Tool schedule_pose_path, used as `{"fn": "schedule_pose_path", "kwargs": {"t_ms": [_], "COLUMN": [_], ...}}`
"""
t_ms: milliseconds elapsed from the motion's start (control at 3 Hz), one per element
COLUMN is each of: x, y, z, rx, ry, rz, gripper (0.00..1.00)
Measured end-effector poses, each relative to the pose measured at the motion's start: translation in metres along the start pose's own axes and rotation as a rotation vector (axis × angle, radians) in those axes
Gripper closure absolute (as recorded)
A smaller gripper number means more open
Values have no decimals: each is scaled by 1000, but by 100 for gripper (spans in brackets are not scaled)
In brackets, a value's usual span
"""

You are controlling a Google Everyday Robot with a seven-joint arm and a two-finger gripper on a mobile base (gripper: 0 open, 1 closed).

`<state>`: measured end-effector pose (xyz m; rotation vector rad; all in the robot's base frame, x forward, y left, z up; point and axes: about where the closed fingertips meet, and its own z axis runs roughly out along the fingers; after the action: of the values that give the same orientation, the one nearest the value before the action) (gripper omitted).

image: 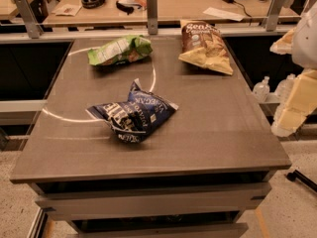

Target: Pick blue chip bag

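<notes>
Blue chip bag [132, 114] crumpled on table [223, 133], pincer [296, 105] at far right — well apart, fully open

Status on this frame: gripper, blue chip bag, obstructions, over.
Gripper at right edge, off the table, away from bags. Blue chip bag crumpled, mid-table, untouched. Green bag, brown-and-yellow bag farther back, apart from it; path open.
</notes>
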<state>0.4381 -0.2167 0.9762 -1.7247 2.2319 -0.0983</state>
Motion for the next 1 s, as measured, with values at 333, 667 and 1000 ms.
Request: {"fn": "schedule_pose_path", "kwargs": {"t_ms": [333, 667, 1000], "x": [0, -2, -12], "y": [0, 0, 8], "z": [0, -1, 1], "rx": [0, -2, -10], "ry": [0, -17, -99], "rz": [0, -10, -28], "gripper": [0, 0, 0]}}
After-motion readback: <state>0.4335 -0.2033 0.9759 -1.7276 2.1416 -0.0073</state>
